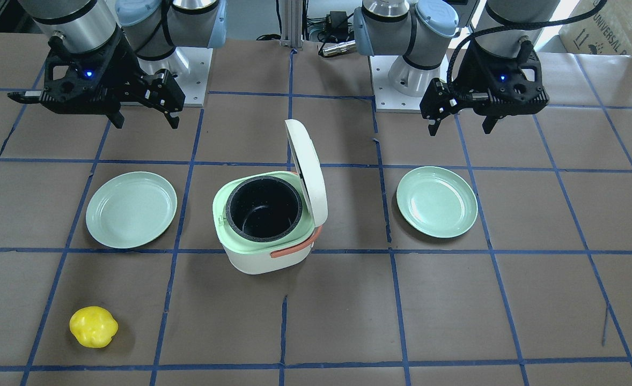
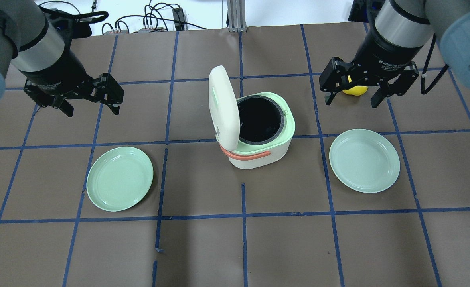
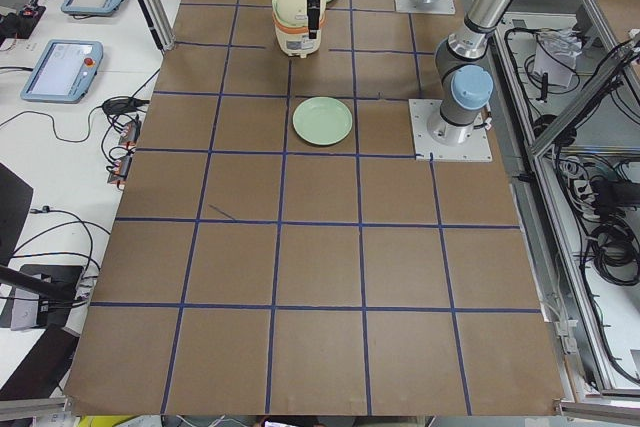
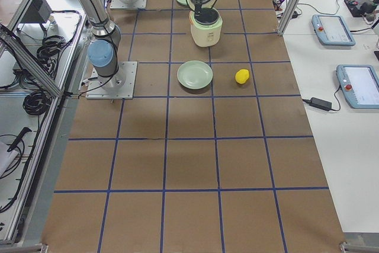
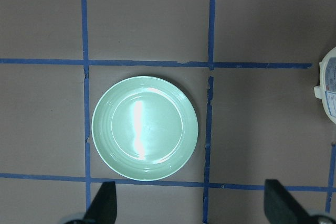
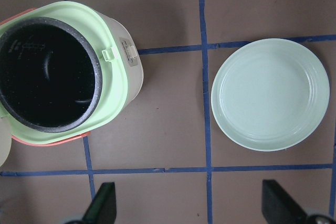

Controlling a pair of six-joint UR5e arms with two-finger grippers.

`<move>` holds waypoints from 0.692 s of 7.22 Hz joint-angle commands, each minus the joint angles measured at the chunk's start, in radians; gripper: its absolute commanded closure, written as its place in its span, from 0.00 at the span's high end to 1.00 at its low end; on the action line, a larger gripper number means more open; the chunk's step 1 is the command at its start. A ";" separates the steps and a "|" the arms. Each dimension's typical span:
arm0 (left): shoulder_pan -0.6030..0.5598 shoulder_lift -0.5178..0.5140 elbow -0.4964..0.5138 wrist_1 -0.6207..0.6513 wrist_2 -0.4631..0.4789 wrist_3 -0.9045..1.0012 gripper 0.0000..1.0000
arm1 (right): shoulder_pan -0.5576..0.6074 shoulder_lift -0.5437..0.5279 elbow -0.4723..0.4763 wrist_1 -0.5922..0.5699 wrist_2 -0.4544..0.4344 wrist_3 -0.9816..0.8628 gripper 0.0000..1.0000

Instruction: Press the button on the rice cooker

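Mint-and-white rice cooker (image 1: pixel 251 260): front view, mid-bench (image 1: pixel 343 327). Lid (image 1: pixel 306 166) stands up and the black pot is empty. With the lid up, the release looks already tripped.
Right fingers (image 1: pixel 172 117): front view, spread wide, nothing held. They hang high near the base, well apart from the cooker, probably to leave it clear.
Left fingers (image 1: pixel 433 124): front view, likewise spread and empty, well apart from the cooker.
Plates: overhead, left plate (image 2: pixel 119 179) and right plate (image 2: pixel 364 159) flank the cooker, both bare. Likely props, not needed for a press.
Yellow lump (image 2: pixel 354 91): overhead, half hidden behind the right fingers, on the far side of the bench.
Side views: cooker small and far, button unreadable.
Left wrist view: looks down on its plate, fingertips wide apart. Only the cooker's edge shows at the margin.
Right wrist view: latch tab (image 6: pixel 108 53) on the green rim faces the plate. Any further press probably suits this arm.
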 commanded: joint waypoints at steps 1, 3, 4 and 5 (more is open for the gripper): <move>0.000 0.000 0.000 -0.002 0.000 0.000 1.00 | -0.001 -0.008 0.013 0.004 -0.053 0.003 0.99; 0.000 0.000 0.000 0.000 0.000 0.000 1.00 | -0.001 -0.011 0.005 -0.008 -0.060 0.017 0.99; 0.000 0.000 0.000 0.000 0.000 0.000 1.00 | 0.001 -0.014 0.004 -0.010 -0.060 0.045 0.99; 0.000 0.000 0.000 0.000 0.000 0.000 1.00 | 0.001 -0.014 0.004 -0.010 -0.055 0.053 0.99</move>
